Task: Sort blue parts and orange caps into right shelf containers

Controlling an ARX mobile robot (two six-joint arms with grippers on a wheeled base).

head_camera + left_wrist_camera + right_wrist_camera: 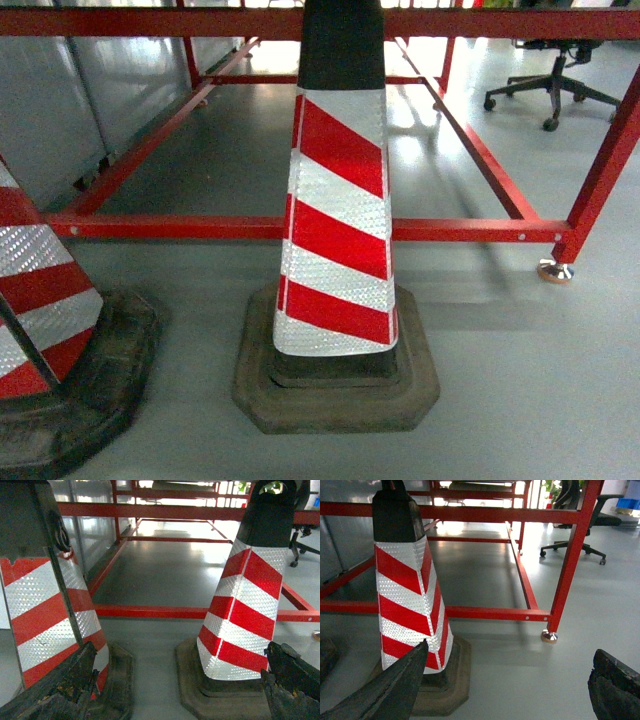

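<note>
A big work hall, like a factory floor or a lab.

I see a smooth grey floor that shines under the lights. Two cones with red and white stripes stand on black bases right by me. Behind them is a red metal frame with low bars and a round foot. Grey panels stand on the left. An office chair on wheels waits far back on the right.

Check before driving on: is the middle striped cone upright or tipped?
Upright: the cone stands with its black base flat on the floor.
</note>
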